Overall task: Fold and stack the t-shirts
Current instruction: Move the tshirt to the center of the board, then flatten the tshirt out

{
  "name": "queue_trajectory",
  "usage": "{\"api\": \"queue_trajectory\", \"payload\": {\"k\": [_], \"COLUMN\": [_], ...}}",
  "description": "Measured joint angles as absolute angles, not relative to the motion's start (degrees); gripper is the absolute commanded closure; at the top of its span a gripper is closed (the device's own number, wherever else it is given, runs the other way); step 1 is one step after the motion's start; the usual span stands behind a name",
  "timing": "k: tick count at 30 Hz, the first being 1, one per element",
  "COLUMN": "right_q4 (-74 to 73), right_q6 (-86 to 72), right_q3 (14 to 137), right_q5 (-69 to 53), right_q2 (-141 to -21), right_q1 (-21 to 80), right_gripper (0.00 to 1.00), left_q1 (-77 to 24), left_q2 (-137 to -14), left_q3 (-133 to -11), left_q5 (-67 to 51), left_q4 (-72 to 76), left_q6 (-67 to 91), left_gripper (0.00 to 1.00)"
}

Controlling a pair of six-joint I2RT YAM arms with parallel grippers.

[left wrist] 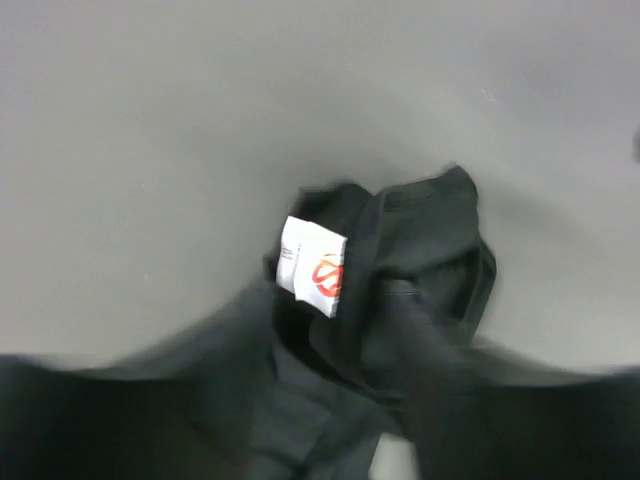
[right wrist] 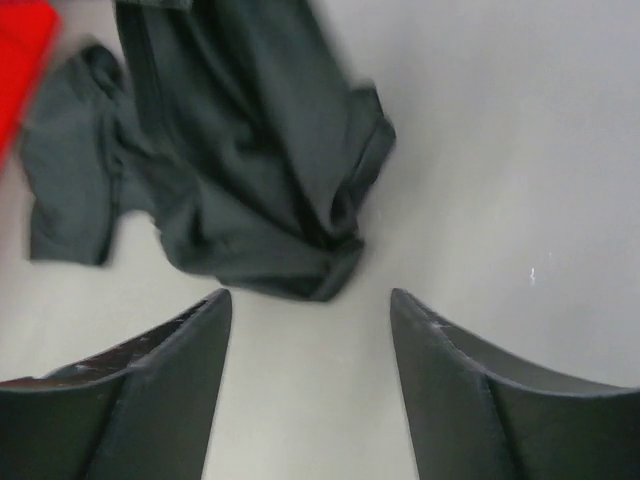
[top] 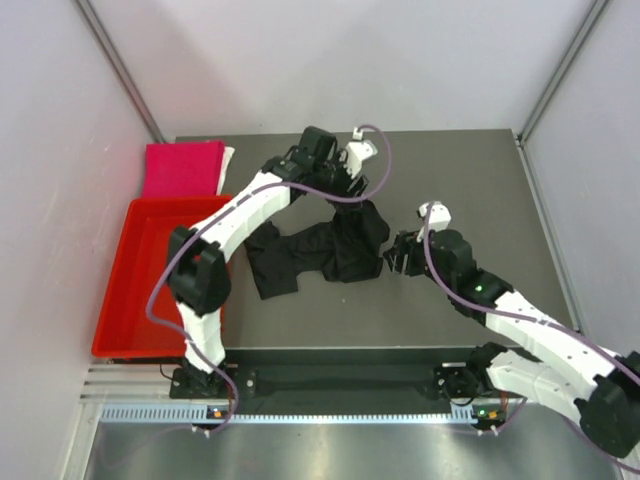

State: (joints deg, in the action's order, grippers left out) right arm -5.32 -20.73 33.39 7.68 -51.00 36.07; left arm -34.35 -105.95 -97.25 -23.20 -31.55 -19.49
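The black t-shirt [top: 320, 250] lies crumpled at mid-table, with one part pulled up toward my left gripper [top: 350, 192]. In the left wrist view the black cloth [left wrist: 420, 250] with a white label [left wrist: 313, 265] bunches around my blurred jaws, which are opening. My right gripper [top: 394, 257] is open and empty just right of the shirt. In the right wrist view its fingertips [right wrist: 215, 310] stand apart over bare table, with the shirt's hem [right wrist: 250, 180] just ahead. The folded magenta-pink shirt [top: 183, 167] lies at the back left with a white edge [top: 229, 158] beside it.
A red plastic tray [top: 130, 300] stands along the left side of the dark table [top: 480, 190]; its corner shows in the right wrist view [right wrist: 20, 50]. White walls enclose the back and both sides. The left arm reaches across above the tray's right rim.
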Motion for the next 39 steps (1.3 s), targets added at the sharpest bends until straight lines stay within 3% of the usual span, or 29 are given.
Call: {"api": "queue_trajectory", "payload": {"k": [2, 3, 8, 12, 16, 21, 27, 29, 32, 35, 39], "right_q4": [-5.1, -5.0, -4.6, -4.7, -4.3, -1.7, 0.9, 1.2, 1.5, 2.0, 2.1], "right_q6": [-21.5, -22.0, -23.7, -24.8, -25.6, -25.8, -26.9, -27.2, -27.7, -28.2, -28.5], "right_q3": [32.5, 32.2, 32.3, 32.8, 34.2, 37.5, 39.5, 39.9, 40.2, 40.2, 40.2], "right_q5": [7.5, 7.4, 7.5, 7.7, 8.1, 7.4, 7.3, 7.2, 7.1, 7.0, 6.5], "right_q2": [-53.5, -54.9, -63.1, -69.3, -74.2, -80.8, -86.1, -87.2, -88.1, -88.1, -87.3], "right_q1": [36.3, 36.3, 36.8, 36.9, 37.0, 37.0, 37.0, 37.0, 36.8, 36.4, 35.5], "right_gripper": [0.30, 0.26, 0.24, 0.26, 0.31, 0.51, 0.56, 0.65, 0.88, 0.99, 1.00], "left_q1": [-32.8, -32.0, -25.7, -21.2, -22.4, -28.6, -33.3, -34.3, -34.9, -35.0, -34.9], "left_q2": [-110.5, -111.6, -108.9, -95.2, -79.5, -75.1, -79.4, -80.7, -82.1, -83.6, -86.9], "left_q3": [-102.1, -103.4, -102.5, -88.2, -72.0, -56.7, -47.6, -47.1, -46.9, -46.6, -46.8], "left_q5": [-23.8, -24.3, -27.6, -22.8, -17.3, -10.3, -5.5, -4.2, -2.1, 0.1, 0.3], "left_q4": [-31.6, -31.6, -33.1, -33.8, -34.9, -34.3, -34.0, -32.7, -30.0, -27.0, -24.8], "left_q6": [-18.0, -17.5, -15.1, -16.9, -20.7, -25.5, -28.7, -29.3, -30.0, -30.2, -30.1], "left_gripper": [0.23, 0.01, 0.01, 0.03, 0.14, 0.16, 0.15, 0.15, 0.17, 0.26, 0.40]}}
